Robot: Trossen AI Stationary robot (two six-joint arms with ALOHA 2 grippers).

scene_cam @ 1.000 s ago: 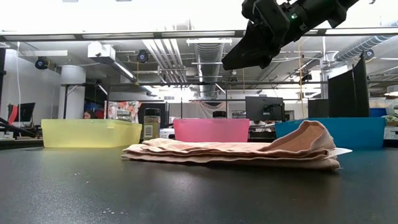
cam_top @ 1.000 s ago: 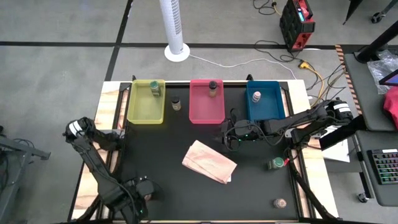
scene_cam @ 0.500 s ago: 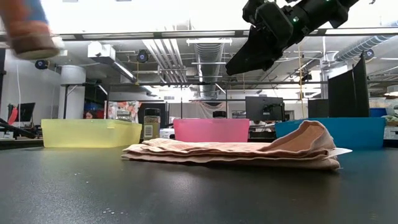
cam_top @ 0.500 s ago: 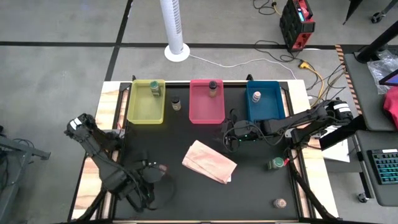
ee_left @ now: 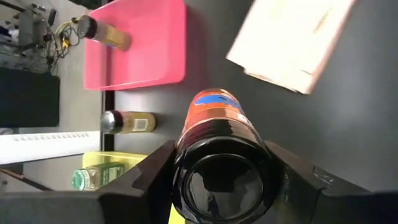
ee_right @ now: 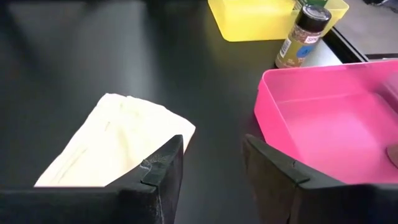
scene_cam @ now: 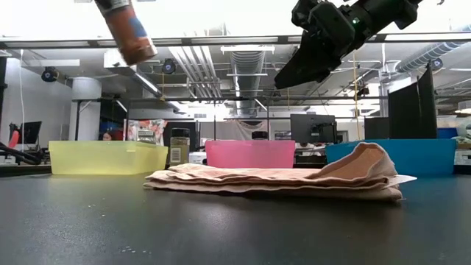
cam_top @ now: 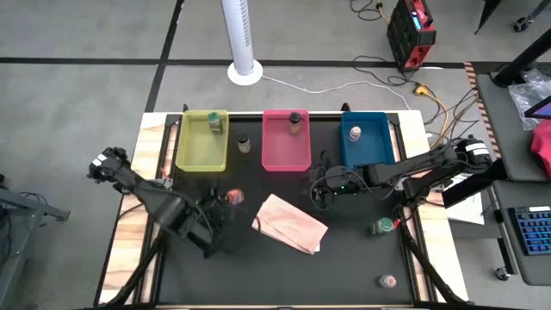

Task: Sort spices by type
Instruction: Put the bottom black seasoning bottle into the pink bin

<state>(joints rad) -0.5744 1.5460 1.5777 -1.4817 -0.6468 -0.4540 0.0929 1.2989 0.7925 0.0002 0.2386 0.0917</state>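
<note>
My left gripper (cam_top: 219, 209) hangs over the table's middle left, shut on a spice jar (ee_left: 214, 115) with pinkish contents, an orange-blue label and a dark cap; the jar also shows high up in the low view (scene_cam: 126, 29). My right gripper (ee_right: 211, 163) is open in the air near the pink tray's near right corner (cam_top: 320, 191). A green jar (cam_top: 213, 122) stands in the yellow tray (cam_top: 191, 151), a brown jar (cam_top: 295, 120) in the pink tray (cam_top: 280, 155), a pinkish jar (cam_top: 355, 133) in the blue tray (cam_top: 370, 153). A brown jar (cam_top: 244, 144) stands between the yellow and pink trays. My left gripper pinches the jar between its two fingers (ee_left: 149, 177), which lie on either side of the cap end (ee_left: 224, 180) and along the jar's body. The jar is lifted clear of the table and tilted, its base (scene_cam: 143, 53) pointing down and away from the gripper.
A tan folded cloth (cam_top: 289, 224) lies flat in the table's middle, just right of my left gripper. A green-capped jar (cam_top: 384, 226) and a pinkish jar (cam_top: 388, 282) sit near the right edge. Bare black table (cam_top: 258, 275) lies along the near side.
My left gripper has risen from the table's near left corner and travelled toward the far edge and the middle, carrying the jar lifted clear. In the low view the jar has come in at the top left and moved right.
</note>
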